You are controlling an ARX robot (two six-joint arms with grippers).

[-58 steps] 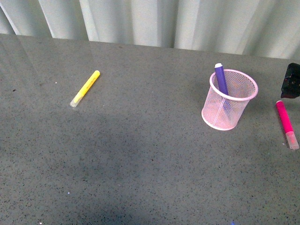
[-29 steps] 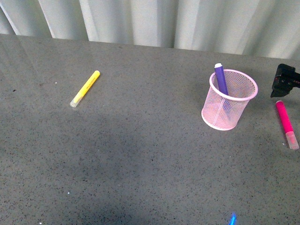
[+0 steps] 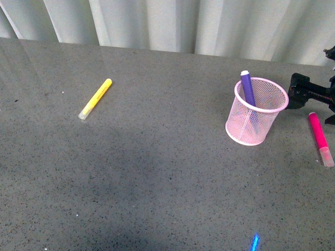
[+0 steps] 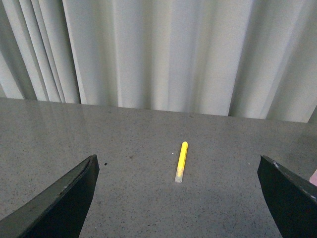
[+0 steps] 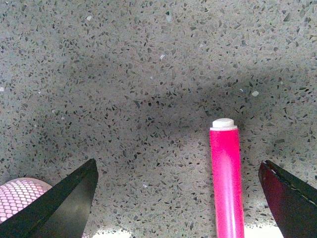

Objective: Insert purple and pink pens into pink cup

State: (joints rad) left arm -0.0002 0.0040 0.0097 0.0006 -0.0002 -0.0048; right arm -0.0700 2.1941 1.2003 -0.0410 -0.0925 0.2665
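Observation:
The pink cup [image 3: 256, 111] stands upright at the right of the table, and the purple pen [image 3: 247, 89] leans inside it with its end above the rim. Flat on the table to the cup's right lies the pink pen [image 3: 318, 134]. My right gripper [image 3: 315, 104] hangs open over that pen's far end, just right of the cup. In the right wrist view the pink pen [image 5: 227, 178] lies between the spread fingers [image 5: 59, 208], nearer one of them, and the cup's rim [image 5: 20, 198] shows at a corner. My left gripper [image 4: 177, 163] is open and holds nothing.
A yellow pen [image 3: 95, 98] lies at the table's far left; the left wrist view shows this yellow pen [image 4: 181, 161] ahead of the open jaws. White curtains [image 3: 167, 23] hang behind the table's back edge.
My right gripper has moved leftward into the front view, from the right edge to just beside the cup, over the pink pen's far end. Pens and cup have not moved.

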